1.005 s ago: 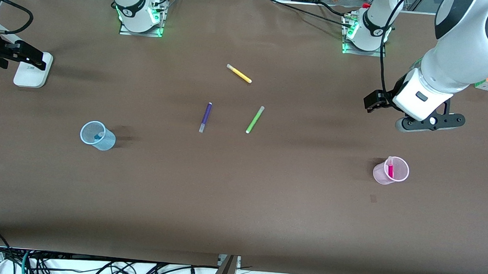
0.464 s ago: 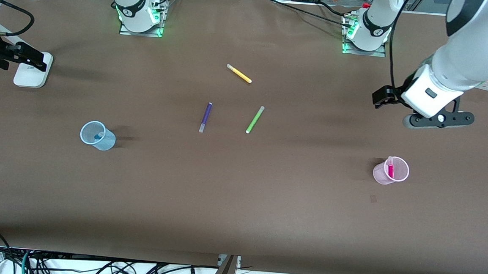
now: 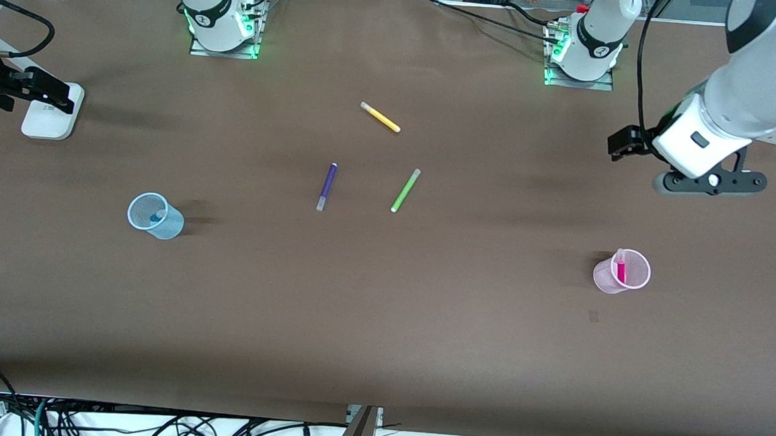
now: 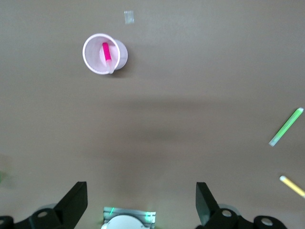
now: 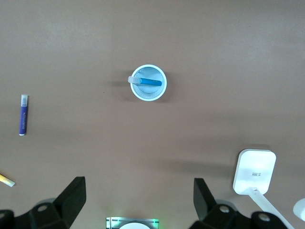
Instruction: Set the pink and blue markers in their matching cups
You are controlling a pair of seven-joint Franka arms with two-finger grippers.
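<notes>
Overhead, left gripper [image 4: 139, 210] wide open, empty, right gripper [image 5: 138, 207] likewise, the right one cut off at frame edge.

The left claw [image 3: 709, 184] rides higher and farther toward the left arm's end of the surface [image 3: 422, 328], away from the pink cup [image 3: 622, 271].
</notes>
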